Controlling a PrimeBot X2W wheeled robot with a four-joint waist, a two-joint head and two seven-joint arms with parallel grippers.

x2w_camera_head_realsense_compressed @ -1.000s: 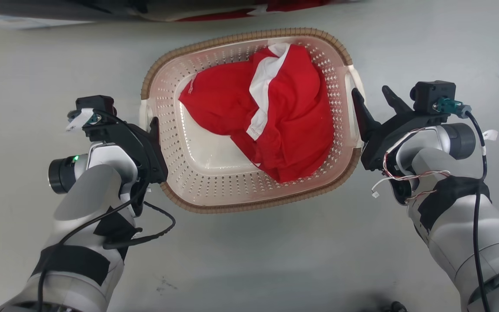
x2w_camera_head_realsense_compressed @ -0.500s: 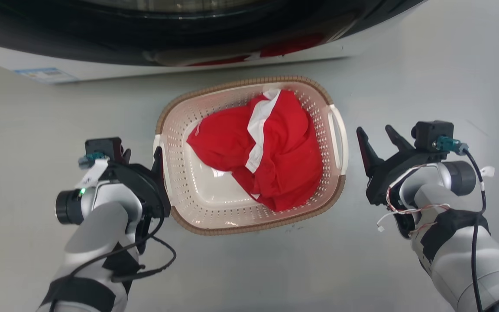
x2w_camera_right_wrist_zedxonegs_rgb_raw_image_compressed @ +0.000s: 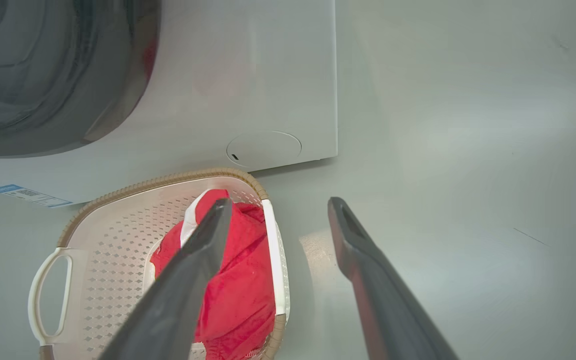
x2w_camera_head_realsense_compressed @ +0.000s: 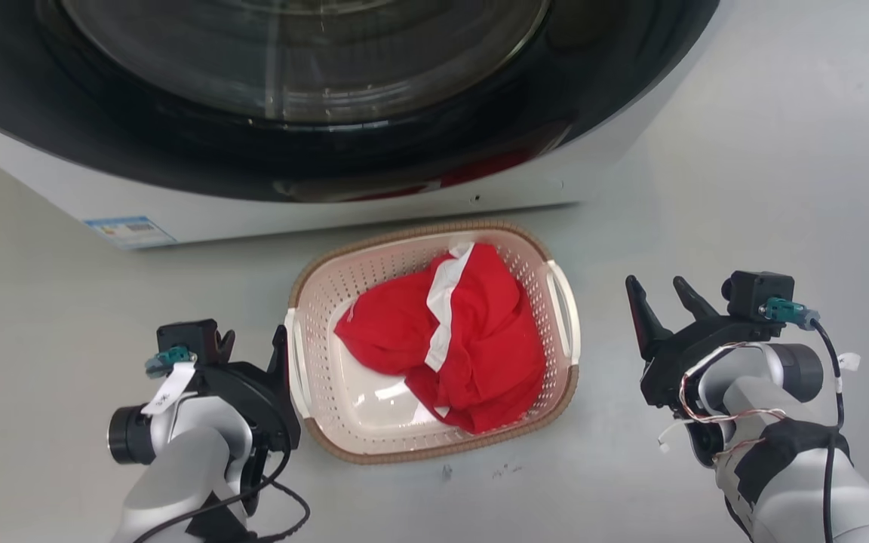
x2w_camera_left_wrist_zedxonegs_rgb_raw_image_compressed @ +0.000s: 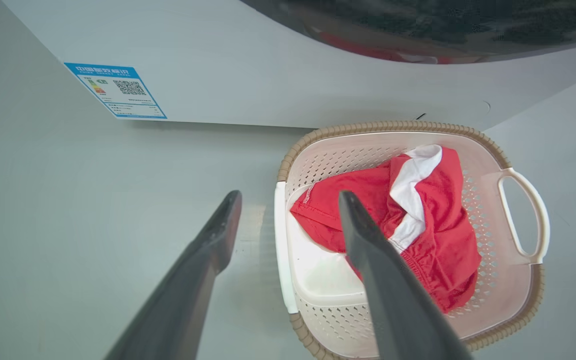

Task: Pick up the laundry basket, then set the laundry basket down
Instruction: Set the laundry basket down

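The laundry basket [x2w_camera_head_realsense_compressed: 327,305] sits on the grey floor just in front of a washing machine, with a red and white garment [x2w_camera_head_realsense_compressed: 472,339] heaped inside. My left gripper [x2w_camera_head_realsense_compressed: 252,345] is open beside the basket's left handle [x2w_camera_head_realsense_compressed: 291,362]. In the left wrist view the left gripper [x2w_camera_left_wrist_zedxonegs_rgb_raw_image_compressed: 290,196] hangs above that handle [x2w_camera_left_wrist_zedxonegs_rgb_raw_image_compressed: 279,240], well clear of the laundry basket [x2w_camera_left_wrist_zedxonegs_rgb_raw_image_compressed: 393,126]. My right gripper [x2w_camera_head_realsense_compressed: 655,290] is open, off to the right of the right handle [x2w_camera_head_realsense_compressed: 564,313], with a strip of floor between. The right gripper [x2w_camera_right_wrist_zedxonegs_rgb_raw_image_compressed: 280,202] looks down on the laundry basket [x2w_camera_right_wrist_zedxonegs_rgb_raw_image_compressed: 133,189].
The washing machine [x2w_camera_head_realsense_compressed: 329,204] with its dark round door stands right behind the basket, and a blue label [x2w_camera_head_realsense_compressed: 129,230] is on its lower front. Open grey floor [x2w_camera_head_realsense_compressed: 744,151] lies to the right and in front of the basket.
The head camera has pulled up and back, bringing the washing machine into view. The basket looks smaller and stays on the floor. My right gripper now stands farther from the right handle.
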